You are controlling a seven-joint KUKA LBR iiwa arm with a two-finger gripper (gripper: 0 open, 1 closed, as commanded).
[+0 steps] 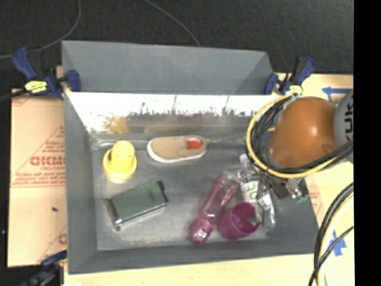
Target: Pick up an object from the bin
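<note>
Camera view: the gripper, its jaw state impossible to tell, stands at lower right of the frame just beside a magenta cup, which touches a pink bottle in the grey bin.

The bin is grey metal, matt, its floor finely speckled and its back wall scuffed. The magenta cup looks like smooth plastic with a soft sheen. Touching the cup's left side, the pink bottle is see-through plastic, glossy. Farther left lies a dark green case, matt, and up-left a yellow lid of shiny plastic. Above-right of the cup, the orange cover is smooth and glossy.
</note>
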